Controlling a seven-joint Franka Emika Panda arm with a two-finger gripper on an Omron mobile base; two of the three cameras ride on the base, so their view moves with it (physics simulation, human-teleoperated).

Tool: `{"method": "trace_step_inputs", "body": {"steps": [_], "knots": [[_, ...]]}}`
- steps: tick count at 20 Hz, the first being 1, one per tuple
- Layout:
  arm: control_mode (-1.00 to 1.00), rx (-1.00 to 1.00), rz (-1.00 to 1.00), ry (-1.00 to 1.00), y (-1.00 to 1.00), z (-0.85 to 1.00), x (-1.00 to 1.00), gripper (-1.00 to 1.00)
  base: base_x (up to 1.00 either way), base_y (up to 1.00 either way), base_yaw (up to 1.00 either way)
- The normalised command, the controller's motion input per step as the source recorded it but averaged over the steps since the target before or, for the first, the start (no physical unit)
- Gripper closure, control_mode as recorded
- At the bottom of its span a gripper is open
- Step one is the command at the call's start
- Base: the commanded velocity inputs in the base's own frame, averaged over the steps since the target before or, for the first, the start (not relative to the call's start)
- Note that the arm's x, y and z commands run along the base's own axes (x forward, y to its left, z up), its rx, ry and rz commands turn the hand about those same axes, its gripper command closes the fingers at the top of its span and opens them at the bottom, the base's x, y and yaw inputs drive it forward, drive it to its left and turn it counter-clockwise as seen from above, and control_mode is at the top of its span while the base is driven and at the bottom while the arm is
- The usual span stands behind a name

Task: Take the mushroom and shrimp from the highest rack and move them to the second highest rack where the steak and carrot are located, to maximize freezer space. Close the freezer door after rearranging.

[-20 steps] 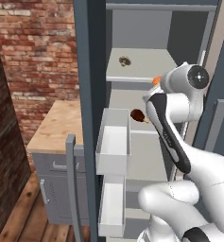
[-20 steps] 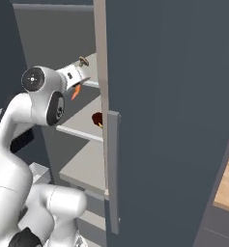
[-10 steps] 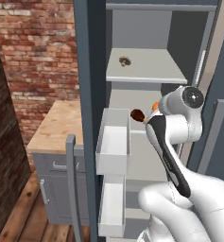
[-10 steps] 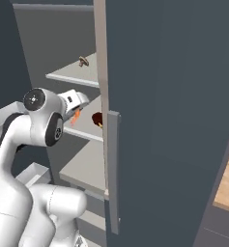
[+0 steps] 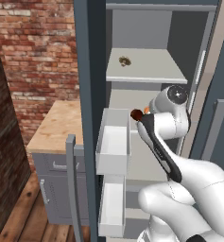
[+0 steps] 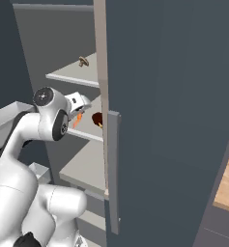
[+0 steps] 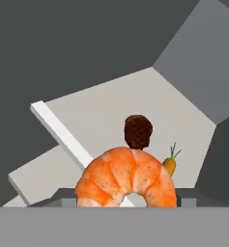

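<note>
Carrying the shrimp clamped between its fingers, the gripper reaches the second rack, and should set it down short of the steak and carrot, near the front edge.

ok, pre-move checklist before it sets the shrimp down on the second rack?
1. Shrimp held in the gripper: ok, it sits between the jaws in the hand view.
2. Gripper at second rack level: ok, the hand view looks along that shelf.
3. Steak and carrot on that rack: ok, both lie ahead, beyond the shrimp.
4. Free spot for the shrimp: ok, bare shelf lies left of the steak.
5. Mushroom moved down: not ok, it sits on the top rack.
6. Freezer door closed: not ok, it stands open.
</note>
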Motion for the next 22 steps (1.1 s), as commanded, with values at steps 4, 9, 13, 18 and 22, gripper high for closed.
{"method": "trace_step_inputs", "body": {"steps": [4, 9, 13, 18, 22], "knots": [[-1.0, 0.0, 0.0, 0.0, 0.28, -0.33, 0.57, 1.0, 0.0, 0.0, 0.0], [-1.0, 0.0, 0.0, 0.0, 0.23, -0.4, 0.48, 1.0, 0.0, 0.0, 0.0], [-1.0, 0.0, 0.01, 0.0, 0.03, -0.45, 0.5, 1.0, 0.0, 0.0, 0.0], [-1.0, 0.0, 0.01, 0.01, 0.01, -0.41, 0.46, 1.0, 0.0, 0.0, 0.0], [-1.0, 0.0, 0.0, 0.07, 0.04, -0.34, 0.43, 1.0, 0.0, 0.0, 0.0]]}}
